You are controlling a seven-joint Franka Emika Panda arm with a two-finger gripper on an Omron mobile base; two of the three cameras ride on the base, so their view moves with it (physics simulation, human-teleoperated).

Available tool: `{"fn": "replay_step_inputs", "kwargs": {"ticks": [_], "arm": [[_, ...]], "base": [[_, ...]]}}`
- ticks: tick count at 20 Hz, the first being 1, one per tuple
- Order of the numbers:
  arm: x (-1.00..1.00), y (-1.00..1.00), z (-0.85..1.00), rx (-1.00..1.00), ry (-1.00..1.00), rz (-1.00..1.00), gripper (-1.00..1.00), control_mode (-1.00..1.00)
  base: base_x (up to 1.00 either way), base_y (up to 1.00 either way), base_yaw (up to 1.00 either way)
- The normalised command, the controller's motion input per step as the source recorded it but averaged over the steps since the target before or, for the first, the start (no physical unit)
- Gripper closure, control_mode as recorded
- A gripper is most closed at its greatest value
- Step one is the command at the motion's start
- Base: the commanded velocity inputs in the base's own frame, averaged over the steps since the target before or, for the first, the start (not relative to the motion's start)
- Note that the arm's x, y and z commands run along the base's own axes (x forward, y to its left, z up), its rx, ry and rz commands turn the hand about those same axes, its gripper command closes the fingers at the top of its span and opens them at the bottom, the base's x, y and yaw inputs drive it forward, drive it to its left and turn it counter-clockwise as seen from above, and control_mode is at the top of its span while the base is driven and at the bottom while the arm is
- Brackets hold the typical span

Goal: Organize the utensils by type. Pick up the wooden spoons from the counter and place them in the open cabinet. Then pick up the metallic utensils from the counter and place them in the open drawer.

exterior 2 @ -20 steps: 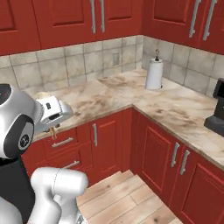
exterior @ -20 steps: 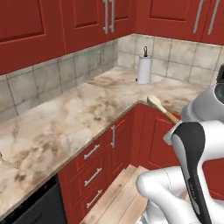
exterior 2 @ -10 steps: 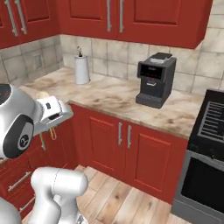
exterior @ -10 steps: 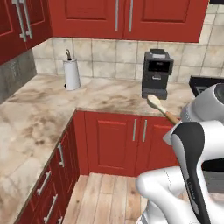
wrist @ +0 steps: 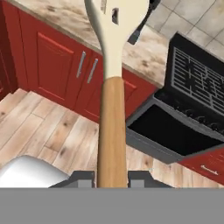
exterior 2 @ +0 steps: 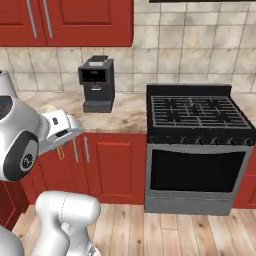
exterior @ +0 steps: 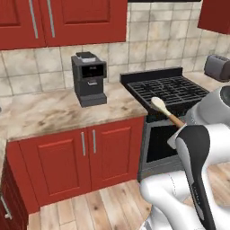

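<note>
My gripper (wrist: 112, 177) is shut on the wooden spoon (wrist: 113, 109) with the orange-brown handle; its pale bowl points away from the hand. In the left base view this spoon (exterior: 159, 105) sticks up in front of the stove, its handle running down behind my arm. In the right base view its pale bowl (exterior 2: 48, 108) peeks above my hand. The beige marbled counter (exterior: 45, 112) runs along the wall on red base units, and no utensils lie on this stretch. The other wooden spoon, the metallic utensils, the open cabinet and the open drawer are out of view.
A dark coffee machine (exterior: 89, 80) stands on the counter (exterior 2: 125, 112). Right of it is a black stove (exterior 2: 197, 112) with grates and an oven door. A toaster (exterior: 217, 66) sits at the far right. Closed red wall cabinets (exterior: 67, 20) hang above; wooden floor lies below.
The whole picture has swung as the base turned: the paper towel roll and corner counter left view, and the stove and toaster came in. The spoon stays in my gripper.
</note>
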Motion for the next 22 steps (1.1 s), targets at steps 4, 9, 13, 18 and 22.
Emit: {"fn": "replay_step_inputs", "kwargs": {"ticks": [4,9,13,18,22], "arm": [[0.00,0.00,0.00,0.00,0.00,0.00,1.00,1.00],[0.00,0.00,0.00,0.00,0.00,0.00,1.00,1.00],[0.00,0.00,0.00,0.00,0.00,0.00,1.00,1.00],[0.00,0.00,0.00,0.00,0.00,0.00,1.00,1.00],[0.00,0.00,0.00,0.00,0.00,0.00,1.00,1.00]], "base": [[0.06,0.00,-0.75],[0.05,0.00,-0.76],[0.04,0.00,-0.78],[0.06,-0.05,-0.78],[0.09,-0.20,-0.64]]}}
